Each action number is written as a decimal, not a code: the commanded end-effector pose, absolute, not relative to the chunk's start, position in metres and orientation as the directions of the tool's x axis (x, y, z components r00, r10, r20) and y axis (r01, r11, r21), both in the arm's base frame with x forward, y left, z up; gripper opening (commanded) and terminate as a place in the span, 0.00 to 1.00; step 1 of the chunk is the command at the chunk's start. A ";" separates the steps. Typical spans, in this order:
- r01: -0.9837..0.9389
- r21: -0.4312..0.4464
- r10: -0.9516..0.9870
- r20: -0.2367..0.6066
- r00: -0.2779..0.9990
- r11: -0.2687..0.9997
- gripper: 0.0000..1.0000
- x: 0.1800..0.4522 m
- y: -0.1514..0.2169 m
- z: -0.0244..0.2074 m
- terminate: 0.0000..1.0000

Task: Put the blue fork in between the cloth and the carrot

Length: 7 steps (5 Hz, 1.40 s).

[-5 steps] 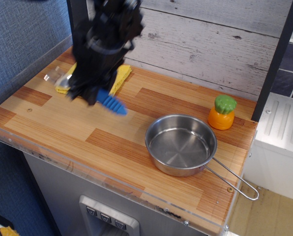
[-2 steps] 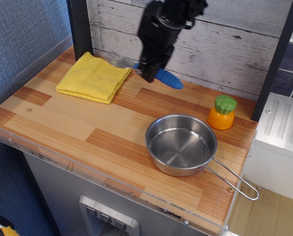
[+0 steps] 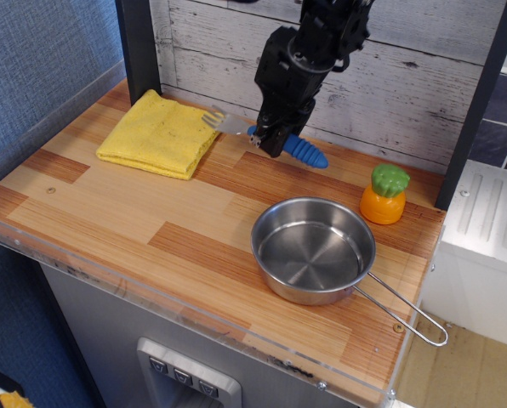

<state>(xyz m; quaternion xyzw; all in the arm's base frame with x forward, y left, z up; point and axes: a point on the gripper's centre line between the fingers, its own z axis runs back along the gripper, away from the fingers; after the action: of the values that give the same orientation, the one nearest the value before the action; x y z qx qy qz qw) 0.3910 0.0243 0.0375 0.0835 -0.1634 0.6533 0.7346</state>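
My black gripper (image 3: 273,140) is shut on the blue fork (image 3: 298,150) and holds it low over the wooden table, near the back. The fork's ribbed blue handle sticks out to the right. Its silver tines (image 3: 219,121) point left, at the right edge of the cloth (image 3: 162,133). The cloth is a folded yellow square lying at the back left. The carrot (image 3: 384,195), orange with a green top, stands upright at the back right. The fork hangs between the cloth and the carrot, closer to the cloth.
A steel pan (image 3: 313,249) sits at the front right, its wire handle (image 3: 403,310) reaching toward the right front corner. A white plank wall (image 3: 390,76) stands behind the table. A dark post (image 3: 137,47) rises at the back left.
The gripper carried the fork from over the cloth to the right, then dropped lower and slightly further right over the table between the cloth and carrot. The cloth is now uncovered.
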 end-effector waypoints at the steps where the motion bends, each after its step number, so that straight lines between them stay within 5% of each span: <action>1: -0.980 -0.157 0.939 0.339 0.063 0.122 0.00 0.406 0.023 0.032 0.00; 3: -0.975 -0.173 0.938 0.338 0.074 0.139 0.00 0.410 0.015 0.029 0.00; 4: -0.971 -0.156 0.937 0.329 0.120 0.179 1.00 0.414 0.008 0.027 0.00; 7: -0.974 -0.130 0.931 0.341 0.133 0.187 1.00 0.415 -0.009 0.038 0.00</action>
<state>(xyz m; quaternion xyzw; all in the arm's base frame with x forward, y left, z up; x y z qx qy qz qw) 0.4011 -0.0053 0.0147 0.0806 -0.1552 0.6334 0.7538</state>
